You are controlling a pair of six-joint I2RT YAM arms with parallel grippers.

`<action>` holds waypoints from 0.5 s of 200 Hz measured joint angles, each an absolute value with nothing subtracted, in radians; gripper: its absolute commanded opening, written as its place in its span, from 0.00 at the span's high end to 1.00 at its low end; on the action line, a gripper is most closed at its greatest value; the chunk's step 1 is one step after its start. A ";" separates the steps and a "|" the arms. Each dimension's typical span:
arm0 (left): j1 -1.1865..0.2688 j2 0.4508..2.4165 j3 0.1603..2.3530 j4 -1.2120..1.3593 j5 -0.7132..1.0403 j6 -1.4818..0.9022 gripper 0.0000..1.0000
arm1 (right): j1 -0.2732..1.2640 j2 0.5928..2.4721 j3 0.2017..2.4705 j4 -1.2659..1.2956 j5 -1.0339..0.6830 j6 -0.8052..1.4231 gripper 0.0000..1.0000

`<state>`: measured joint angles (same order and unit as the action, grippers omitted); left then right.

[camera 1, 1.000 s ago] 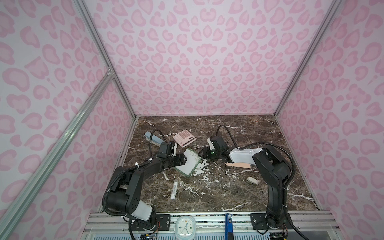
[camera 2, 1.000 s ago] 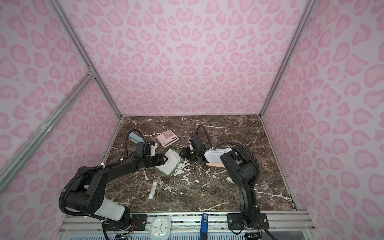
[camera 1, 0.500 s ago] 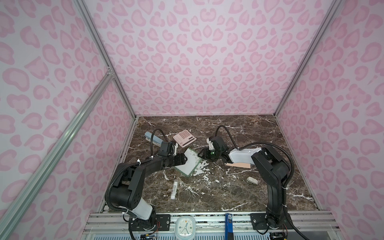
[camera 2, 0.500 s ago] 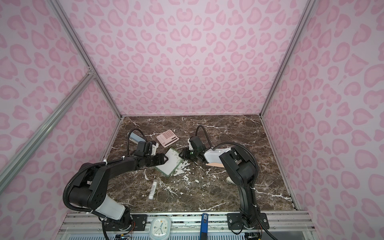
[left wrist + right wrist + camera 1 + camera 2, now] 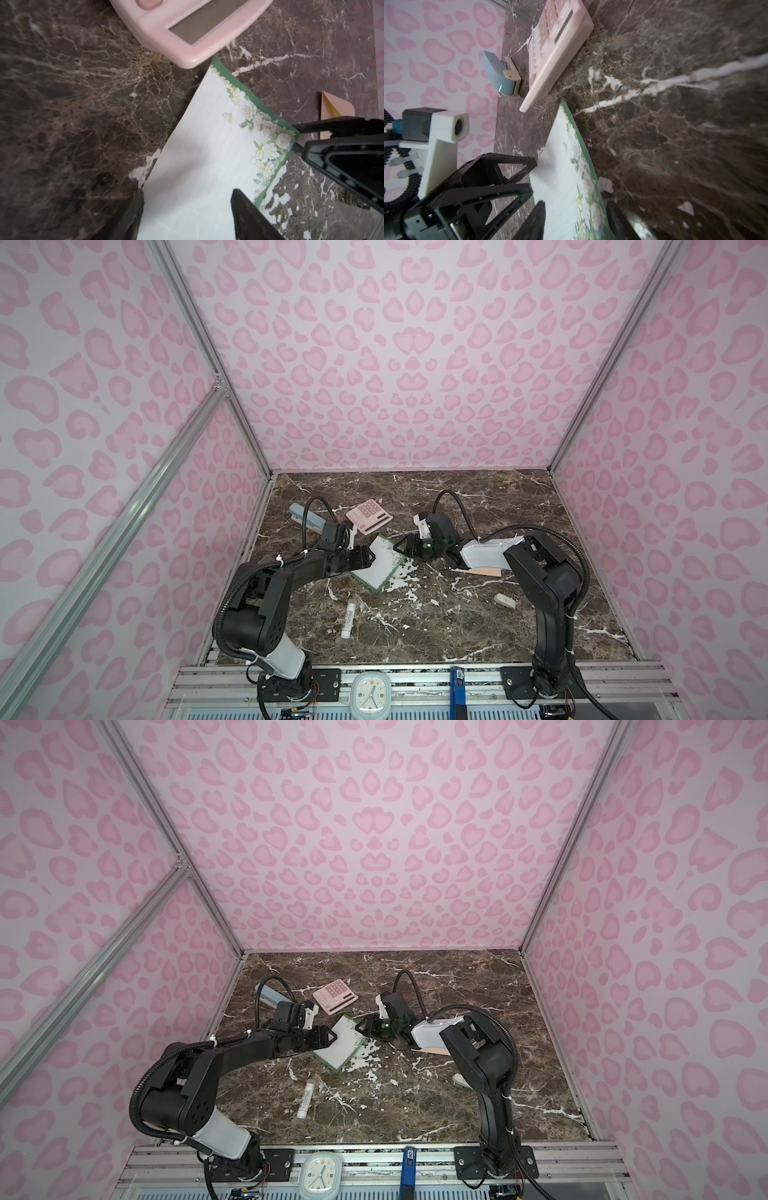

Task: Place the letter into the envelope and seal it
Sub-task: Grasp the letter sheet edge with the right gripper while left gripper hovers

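the letter [image 5: 381,569] lay near the middle of the surface [image 5: 457,635], a little toward the left edge, turned so that one corner pointed to the far edge. that corner was just beside a corner of the pink calculator [image 5: 369,516], which lay closer to the far edge; i could not tell if they touched. the left gripper [image 5: 188,192] was over the left part of the letter, released, with its jaws wide apart. in the left wrist view the white lined sheet showed between them. whether its fingers [image 5: 249,216] pressed on the paper i could not tell. the right gripper [image 5: 575,204] reached the letter from the right side. its jaws stood apart too, with the green flowered border of the letter between them and a gap between the tips. the envelope [image 5: 484,572] lay flat to the right of the middle, apart from the letter, and the right arm hid most of it in both top views. a blue stapler [image 5: 297,510] lay near the far left corner, a white glue stick [image 5: 348,619] toward the near edge on the left, and a small beige block [image 5: 504,601] toward the right edge.
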<state>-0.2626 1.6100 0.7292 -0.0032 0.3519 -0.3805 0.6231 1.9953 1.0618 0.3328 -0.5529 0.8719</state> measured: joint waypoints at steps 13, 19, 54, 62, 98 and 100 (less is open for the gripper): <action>-0.263 1.611 0.729 -0.003 0.352 -0.379 0.30 | 0.622 1.997 1.062 0.347 -0.558 0.876 0.58; -0.263 1.611 0.729 -0.003 0.352 -0.377 0.30 | 0.622 1.999 1.062 0.351 -0.559 0.876 0.61; -0.263 1.612 0.730 -0.002 0.355 -0.373 0.31 | 0.622 2.008 1.062 0.354 -0.559 0.883 0.69; -0.263 1.613 0.730 -0.002 0.356 -0.373 0.31 | 0.622 2.009 1.062 0.353 -0.558 0.883 0.71; -0.263 1.613 0.731 -0.002 0.358 -0.372 0.30 | 0.622 2.010 1.070 0.346 -0.554 0.878 0.78; -0.263 1.613 0.731 -0.002 0.358 -0.371 0.30 | 0.622 2.010 1.070 0.346 -0.553 0.878 0.78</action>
<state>-0.2626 1.6135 0.7311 -0.0021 0.3584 -0.3710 0.6216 2.0102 1.0698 0.3458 -0.5533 0.8780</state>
